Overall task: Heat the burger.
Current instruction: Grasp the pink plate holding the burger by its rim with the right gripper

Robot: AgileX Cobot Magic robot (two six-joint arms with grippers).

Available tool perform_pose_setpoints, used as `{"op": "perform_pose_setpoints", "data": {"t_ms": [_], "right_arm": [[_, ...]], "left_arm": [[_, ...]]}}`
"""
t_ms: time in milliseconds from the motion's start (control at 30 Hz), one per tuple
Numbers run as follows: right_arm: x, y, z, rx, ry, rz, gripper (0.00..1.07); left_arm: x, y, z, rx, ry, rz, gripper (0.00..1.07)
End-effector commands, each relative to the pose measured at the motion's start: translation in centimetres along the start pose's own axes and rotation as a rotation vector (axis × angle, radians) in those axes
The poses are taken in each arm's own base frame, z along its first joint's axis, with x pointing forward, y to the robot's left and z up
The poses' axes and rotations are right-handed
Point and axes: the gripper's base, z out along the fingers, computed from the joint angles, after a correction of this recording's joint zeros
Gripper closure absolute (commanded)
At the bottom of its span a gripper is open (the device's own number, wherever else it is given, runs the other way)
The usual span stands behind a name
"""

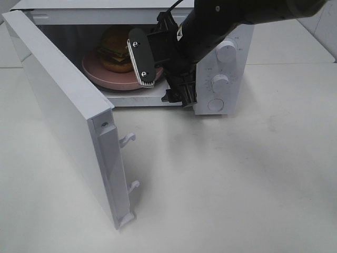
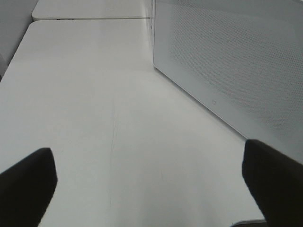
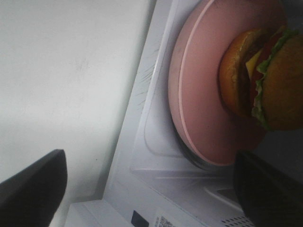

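The burger (image 1: pixel 113 45) sits on the plate (image 1: pixel 100 73), inside the microwave (image 1: pixel 239 79) on the table (image 1: pixel 237 184). The door (image 1: pixel 58 105) stands out to the left — the right gripper (image 1: pixel 162 87) hangs just before the plate.

White tabletop (image 1: pixel 237 184) (faintly scratched) under soft light.

No legible text anywhere. Faint grey print beside the knobs (image 1: pixel 227 51) on the microwave control panel (image 1: pixel 224 97), too small to read. Printed label (image 3: pixel 163 221) at the cavity's near edge, blurred, unreadable. Tiny square mark (image 2: pixel 214 102) on the door (image 2: pixel 236 56), no lettering.
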Motion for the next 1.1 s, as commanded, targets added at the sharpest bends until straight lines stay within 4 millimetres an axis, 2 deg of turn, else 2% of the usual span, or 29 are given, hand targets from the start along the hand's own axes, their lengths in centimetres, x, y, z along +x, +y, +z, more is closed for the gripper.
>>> {"op": "perform_pose_setpoints", "data": {"t_ms": [33,600,1100], "right_arm": [[-0.5,-0.7,0.8,0.018,-0.005,0.007,0.17],[-1.1,-1.8,6.0,0.013,-0.004,0.056,0.18],[-1.5,-2.6,9.3,0.016,0.0,0.08,0.2]], "left_arm": [[0.1,0.0,0.0,-0.007,-0.002,-0.009,0.07],[0.1,0.0,0.0,-0.007,-0.002,-0.009,0.07],[0.1,0.0,0.0,-0.007,-0.002,-0.009,0.07]]}}
